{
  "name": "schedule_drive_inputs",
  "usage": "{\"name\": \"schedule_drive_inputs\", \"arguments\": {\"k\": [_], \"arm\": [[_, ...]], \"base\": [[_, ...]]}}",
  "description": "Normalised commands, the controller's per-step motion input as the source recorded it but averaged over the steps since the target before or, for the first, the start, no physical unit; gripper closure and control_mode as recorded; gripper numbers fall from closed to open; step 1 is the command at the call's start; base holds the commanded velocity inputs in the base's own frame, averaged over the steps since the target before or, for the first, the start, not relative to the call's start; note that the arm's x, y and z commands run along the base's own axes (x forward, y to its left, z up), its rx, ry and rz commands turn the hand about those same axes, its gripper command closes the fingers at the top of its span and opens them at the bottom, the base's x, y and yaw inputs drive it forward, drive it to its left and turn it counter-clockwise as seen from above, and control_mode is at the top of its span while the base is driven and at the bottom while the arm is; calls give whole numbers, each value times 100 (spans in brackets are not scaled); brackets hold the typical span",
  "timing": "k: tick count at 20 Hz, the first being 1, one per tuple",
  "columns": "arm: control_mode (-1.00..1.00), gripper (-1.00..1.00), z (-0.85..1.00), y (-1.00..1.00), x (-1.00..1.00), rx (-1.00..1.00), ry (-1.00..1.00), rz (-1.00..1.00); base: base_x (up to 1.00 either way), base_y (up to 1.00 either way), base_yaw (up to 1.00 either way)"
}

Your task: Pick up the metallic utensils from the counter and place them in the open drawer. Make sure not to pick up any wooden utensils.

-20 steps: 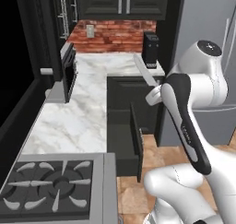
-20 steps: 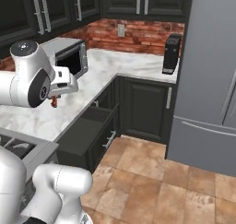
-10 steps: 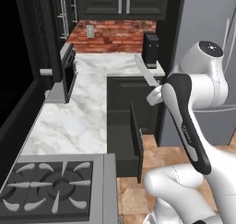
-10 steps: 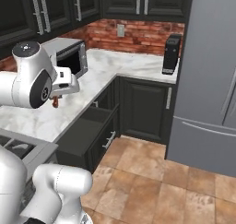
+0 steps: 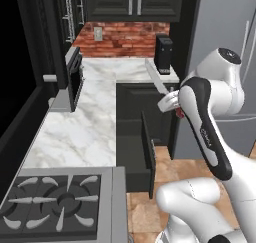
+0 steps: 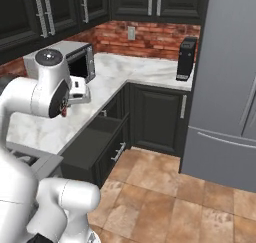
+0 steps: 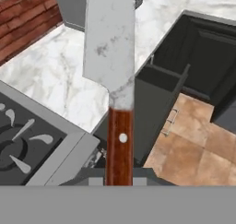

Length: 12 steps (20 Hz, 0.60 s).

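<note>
Pincer (image 5: 170, 101) closed on the knife (image 7: 113, 71), clamped around the reddish-brown handle with the silver-grey blade jutting straight out along the hand view, its tip cut off by the top edge of that view. Held in the air above the open drawer (image 5: 134, 149), clear of the desk (image 5: 85, 132). Seen from the left base view as a long pale blade slanting up and back from the hand toward the dark box-shaped appliance (image 5: 163, 53) at the far end of the marble. Seen from the right base view as a hand tucked behind the white upper arm, just in front of the microwave (image 6: 75, 62), with a spot of red handle showing beside the elbow joint. Drawer pulled out from the black cabinets, shallow and dark inside, contents too dark to make out. Stove burners (image 5: 50, 202) at the near end of the marble, close to the drawer's side. Brick backsplash (image 5: 125, 37) along the far wall. Tall grey fridge (image 6: 230, 87) to the right, over a tan tiled floor (image 6: 165, 197).
</note>
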Motion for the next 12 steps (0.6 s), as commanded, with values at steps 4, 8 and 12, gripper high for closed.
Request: {"name": "schedule_drive_inputs", "arguments": {"k": [4,8,12], "arm": [[-100,100,-44,0,29,25,6,-2],[-100,100,-46,0,36,19,19,-12],[-100,100,-49,6,23,23,12,-15]], "base": [[0,0,0],[0,0,0],[0,0,0]]}}
